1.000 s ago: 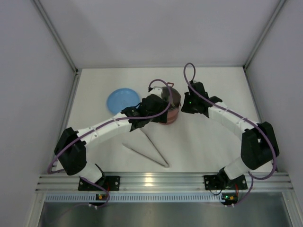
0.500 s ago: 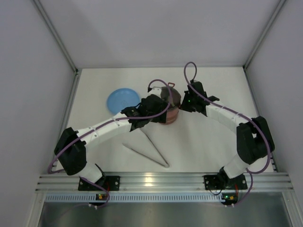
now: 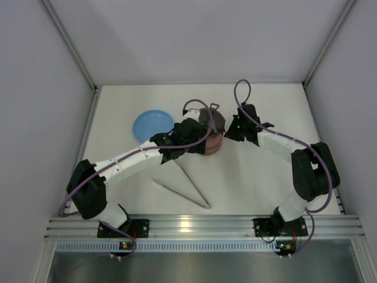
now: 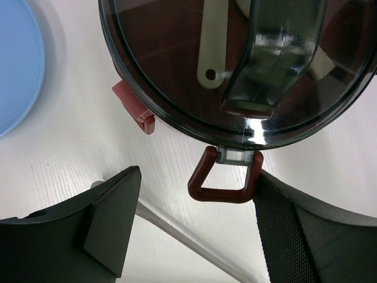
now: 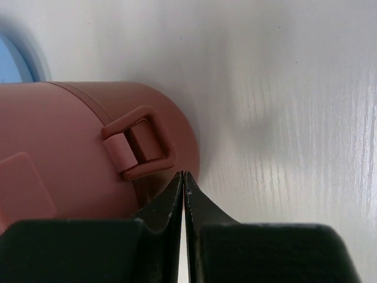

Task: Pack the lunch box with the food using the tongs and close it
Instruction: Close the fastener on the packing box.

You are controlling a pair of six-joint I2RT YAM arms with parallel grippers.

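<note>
My left gripper (image 4: 197,197) stands wide open and holds nothing. Its two fingers (image 4: 112,227) sit on either side of the red wire clasp (image 4: 225,184) that hangs off the rim of the lunch box (image 3: 212,134). They are close to the clasp and the right one is up against it. The lunch box stands upright around the middle of the table (image 3: 265,177), somewhat nearer the far edge than the near one. From my left wrist I look down on its dark top cover (image 4: 177,65), with the handle (image 4: 271,53) lying across it, and a small red clip (image 4: 134,107) sticks out at the side. My right gripper (image 5: 184,177) is fully shut, with the fingertips pressed together and nothing between them. The tips are just beside the lower wall of the lunch box, right under a second clasp (image 5: 141,147) folded against its side. I cannot tell whether they touch the wall. The blue plate (image 3: 152,125) lies flat to the left of the lunch box, toward the far left corner and a little apart from it. The tongs (image 3: 185,188) lie flat on the table near the middle of the near edge, between my two arms. Their joined end points to the near edge, and the two arms spread toward my left gripper. A strip of one arm shows between my left fingers.
</note>
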